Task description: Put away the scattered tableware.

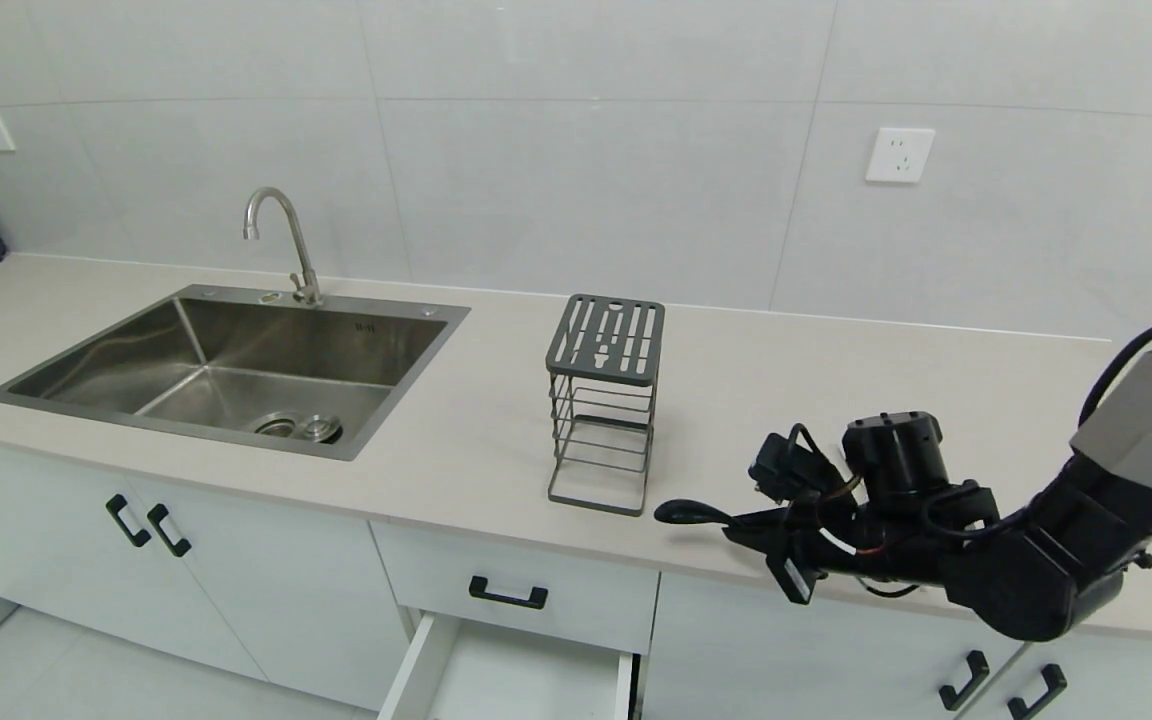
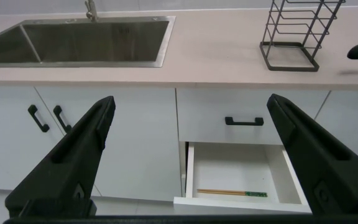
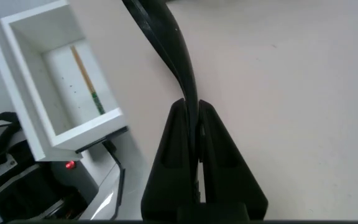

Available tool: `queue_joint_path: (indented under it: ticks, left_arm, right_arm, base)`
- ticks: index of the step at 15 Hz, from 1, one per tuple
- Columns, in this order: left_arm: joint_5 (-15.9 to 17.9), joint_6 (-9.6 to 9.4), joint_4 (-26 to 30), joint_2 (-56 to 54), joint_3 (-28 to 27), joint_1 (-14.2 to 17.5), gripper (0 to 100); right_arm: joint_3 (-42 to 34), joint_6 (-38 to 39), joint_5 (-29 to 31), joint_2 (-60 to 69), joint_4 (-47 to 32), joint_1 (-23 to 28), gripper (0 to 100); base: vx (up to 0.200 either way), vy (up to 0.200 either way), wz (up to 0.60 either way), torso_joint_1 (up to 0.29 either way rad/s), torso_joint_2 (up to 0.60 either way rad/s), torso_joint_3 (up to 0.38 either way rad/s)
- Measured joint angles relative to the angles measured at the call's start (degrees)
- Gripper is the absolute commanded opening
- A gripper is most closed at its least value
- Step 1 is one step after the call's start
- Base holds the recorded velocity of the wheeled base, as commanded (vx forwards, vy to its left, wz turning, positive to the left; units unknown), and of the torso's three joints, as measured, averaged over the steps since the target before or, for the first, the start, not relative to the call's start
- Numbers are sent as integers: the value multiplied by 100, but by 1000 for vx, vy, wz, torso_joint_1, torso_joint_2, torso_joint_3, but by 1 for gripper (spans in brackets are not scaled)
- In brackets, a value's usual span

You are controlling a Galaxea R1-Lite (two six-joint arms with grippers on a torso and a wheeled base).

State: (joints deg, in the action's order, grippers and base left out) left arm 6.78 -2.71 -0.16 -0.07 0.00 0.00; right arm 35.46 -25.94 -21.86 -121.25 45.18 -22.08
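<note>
One black spoon (image 3: 166,37), light, stiff, likely slick: your right gripper (image 3: 192,109) pinches thin handle, decent hold imo; left gripper (image 2: 190,106) spread.

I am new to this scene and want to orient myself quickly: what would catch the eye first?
First, the right gripper, shut on a black spoon near the front edge of the counter, to the right of the wire rack. Next, the open drawer below the counter, with a pair of chopsticks lying inside. The steel sink is set into the counter on the left.
</note>
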Motion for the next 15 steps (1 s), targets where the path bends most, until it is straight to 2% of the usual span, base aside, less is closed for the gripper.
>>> queue_joint_path:
  ticks: [4,7,10,15]
  left_arm:
    - [0,-2,0,0,0,0,100]
    - [0,-2,0,0,0,0,100]
    - [0,-2,0,0,0,0,100]
    - [-2,-2,0,0,0,0,100]
  right_arm:
    - [-297,651,440,218,323,-733,0]
    - [-390,720,541,367,335,-1100,0]
    - [-327,886,610,444,351,-1485,0]
    - [-46,1666,1291,424,523,-2447,0]
  base:
    - [0,0,0,0,0,0]
    - [0,0,0,0,0,0]
    - [0,0,0,0,0,0]
    - [0,0,0,0,0,0]
